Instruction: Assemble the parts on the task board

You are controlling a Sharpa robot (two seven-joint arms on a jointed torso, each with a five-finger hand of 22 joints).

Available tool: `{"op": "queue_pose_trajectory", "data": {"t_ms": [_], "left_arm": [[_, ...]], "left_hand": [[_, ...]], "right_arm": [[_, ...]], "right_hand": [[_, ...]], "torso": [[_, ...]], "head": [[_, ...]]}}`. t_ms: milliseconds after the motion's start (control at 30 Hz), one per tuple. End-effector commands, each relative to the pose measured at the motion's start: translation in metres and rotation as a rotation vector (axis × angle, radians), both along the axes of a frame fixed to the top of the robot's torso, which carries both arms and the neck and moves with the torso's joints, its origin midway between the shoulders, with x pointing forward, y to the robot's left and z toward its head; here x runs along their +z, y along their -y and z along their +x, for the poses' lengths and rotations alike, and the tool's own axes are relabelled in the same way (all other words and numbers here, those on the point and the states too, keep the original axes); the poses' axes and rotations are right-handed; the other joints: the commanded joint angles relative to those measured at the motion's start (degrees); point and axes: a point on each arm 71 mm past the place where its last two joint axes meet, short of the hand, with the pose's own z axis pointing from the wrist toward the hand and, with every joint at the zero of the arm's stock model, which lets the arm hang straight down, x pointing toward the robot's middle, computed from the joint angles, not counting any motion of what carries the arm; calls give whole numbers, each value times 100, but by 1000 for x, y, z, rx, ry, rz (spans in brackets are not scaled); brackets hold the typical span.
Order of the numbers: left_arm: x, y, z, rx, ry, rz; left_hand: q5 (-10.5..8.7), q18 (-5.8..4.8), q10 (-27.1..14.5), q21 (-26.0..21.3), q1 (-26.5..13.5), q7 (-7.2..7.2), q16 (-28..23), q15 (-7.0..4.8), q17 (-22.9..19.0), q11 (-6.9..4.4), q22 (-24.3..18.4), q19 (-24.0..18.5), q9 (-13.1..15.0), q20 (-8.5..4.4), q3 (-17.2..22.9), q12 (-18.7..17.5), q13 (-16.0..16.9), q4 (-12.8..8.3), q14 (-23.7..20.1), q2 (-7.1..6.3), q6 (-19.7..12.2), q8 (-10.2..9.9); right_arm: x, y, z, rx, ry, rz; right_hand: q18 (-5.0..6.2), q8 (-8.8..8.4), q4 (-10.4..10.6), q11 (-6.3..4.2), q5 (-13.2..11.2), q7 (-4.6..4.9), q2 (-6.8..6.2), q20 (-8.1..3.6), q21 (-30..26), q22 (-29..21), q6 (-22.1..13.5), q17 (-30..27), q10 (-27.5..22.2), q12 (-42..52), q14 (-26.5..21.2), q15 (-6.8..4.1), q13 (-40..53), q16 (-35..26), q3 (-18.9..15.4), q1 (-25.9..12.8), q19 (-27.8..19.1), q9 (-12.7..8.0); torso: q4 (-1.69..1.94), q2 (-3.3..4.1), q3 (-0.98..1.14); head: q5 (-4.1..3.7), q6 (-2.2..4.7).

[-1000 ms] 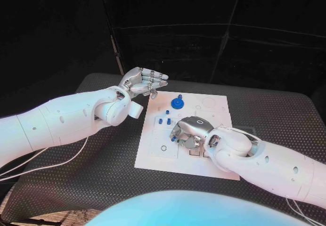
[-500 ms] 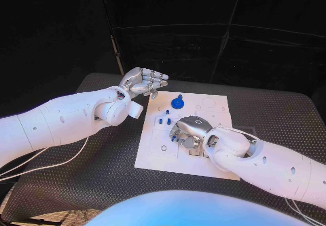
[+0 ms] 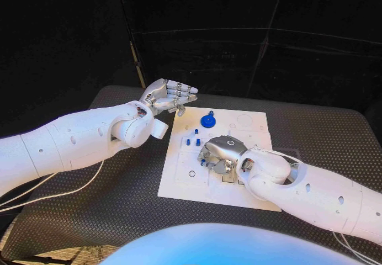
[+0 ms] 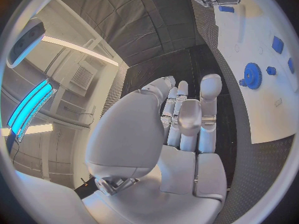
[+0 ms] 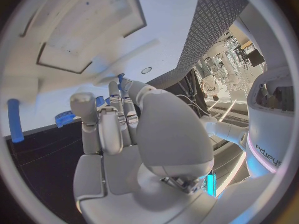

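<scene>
The white task board (image 3: pixel 179 185) lies mid-table. A blue gear (image 3: pixel 208 120) sits near its far edge, and three small blue pegs (image 3: pixel 194 141) stand just nearer than the gear. My right hand (image 3: pixel 221 154) is down on the board's middle with its fingers curled over it. Small blue parts (image 3: pixel 205 162) peek out at its fingertips, and a blue piece (image 5: pixel 120 78) shows there in the right wrist view. Whether the hand grips one is hidden. My left hand (image 3: pixel 167 97) hovers off the board's far left corner, fingers curled in on nothing. The left wrist view shows the gear (image 4: pixel 252 75).
A black textured mat (image 3: pixel 95 204) covers the table around the board. A blue peg (image 5: pixel 14 120) lies on the board beside my right hand. Shallow rectangular recesses (image 5: pixel 81 30) are cut into the board on the near side of that hand.
My right hand has edged slightly left over the board's middle. The left hand has stayed where it was.
</scene>
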Motion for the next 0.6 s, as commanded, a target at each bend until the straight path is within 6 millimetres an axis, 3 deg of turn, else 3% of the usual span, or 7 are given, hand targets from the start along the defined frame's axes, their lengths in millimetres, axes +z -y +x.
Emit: {"op": "queue_pose_trajectory", "data": {"t_ms": [33, 600], "left_arm": [[2, 2, 0, -11, 4, -11], [1, 2, 0, -11, 3, -11]], "left_hand": [[-30, 50, -15, -19, -57, 37, -35, -15, -6, 9, -7, -31, -8, -9, 17, -28, 3, 4, -41, 10, -9, -34], [-29, 53, -23, -40, -65, 37, -34, -10, -9, 11, -17, -42, -8, -3, 19, -29, 4, 1, -47, 12, -11, -40]], "right_arm": [[-5, 2, -1, -1, -16, -52], [-3, 0, -4, 10, -16, -47]], "right_hand": [[-49, 3, -21, 6, -23, 6, 18, 21, 7, -5, 46, -6, 27, -32, 294, -9, 6, 3, 2, -65, -19, 10], [-47, -2, -19, 2, -22, -2, -10, 22, -2, -18, 50, -20, 26, -40, 291, -11, 6, -1, -26, -145, -28, 10]], "torso": [[-1, -2, 3], [-2, 0, 3]], "head": [[0, 1], [0, 1]]}}
